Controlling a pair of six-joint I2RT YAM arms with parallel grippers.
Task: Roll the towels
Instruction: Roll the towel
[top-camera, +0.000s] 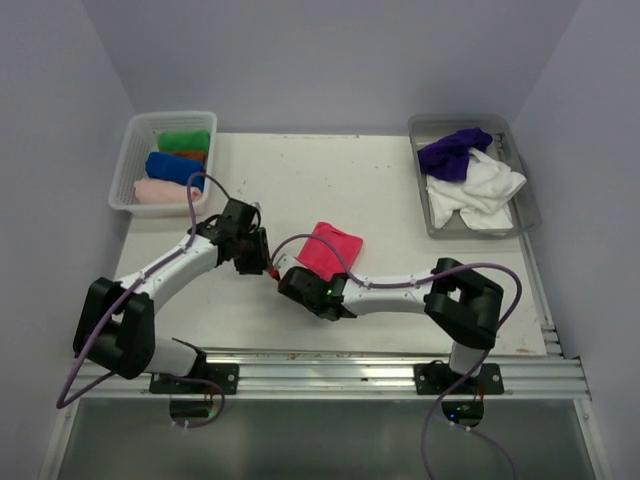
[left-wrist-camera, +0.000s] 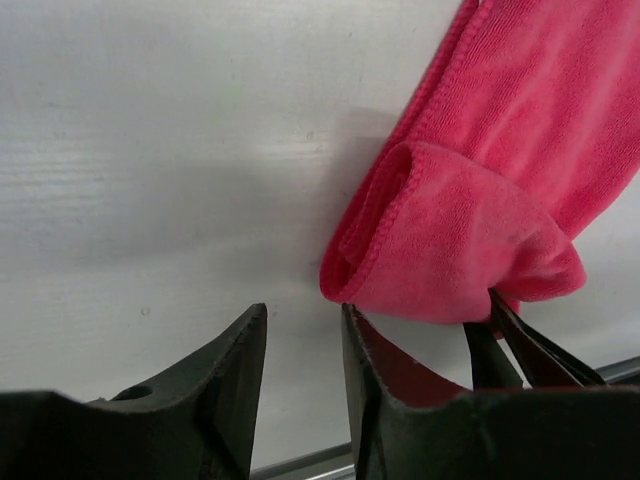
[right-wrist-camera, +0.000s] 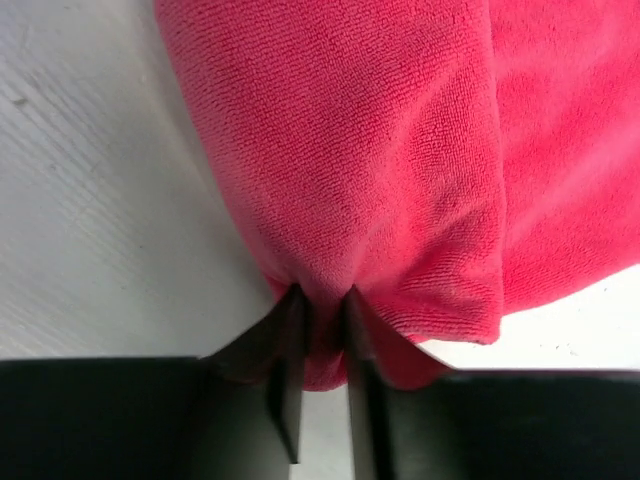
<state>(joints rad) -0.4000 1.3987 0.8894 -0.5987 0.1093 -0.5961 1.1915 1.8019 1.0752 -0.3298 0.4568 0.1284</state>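
Right wrist view puts the hot pink towel (right-wrist-camera: 350, 150) directly ahead of my right pincer (right-wrist-camera: 322, 300). Its two fingers are closed on a pinch of cloth at the near end of a soft fold, and the fabric bulges out on either side of the tips. From the left wrist, my left pincer (left-wrist-camera: 303, 315) stands with its jaws apart and only bare worktop (left-wrist-camera: 150, 150) between them. The folded-over end of the same towel lies just beside its right finger, up and to the right; whether they touch I cannot tell. Overhead, that towel sits near the middle of the worktop, with both pincers meeting at its near-left corner.

Counting, there is one hot pink towel out on the worktop. Four sit in the white basket (top-camera: 128, 140) at the far left: a green towel (top-camera: 184, 141), an orange towel (top-camera: 190, 156), a blue towel (top-camera: 172, 168) and a pale pink towel (top-camera: 160, 190). The grey tray (top-camera: 460, 121) at the far right holds a purple towel (top-camera: 450, 155) and a white towel (top-camera: 480, 190).

The orange towel is mostly hidden between the green and blue ones. The white heap is crumpled, and I cannot tell whether it is one cloth or more. Both wrist views cut the hot pink towel off at the frame edge.
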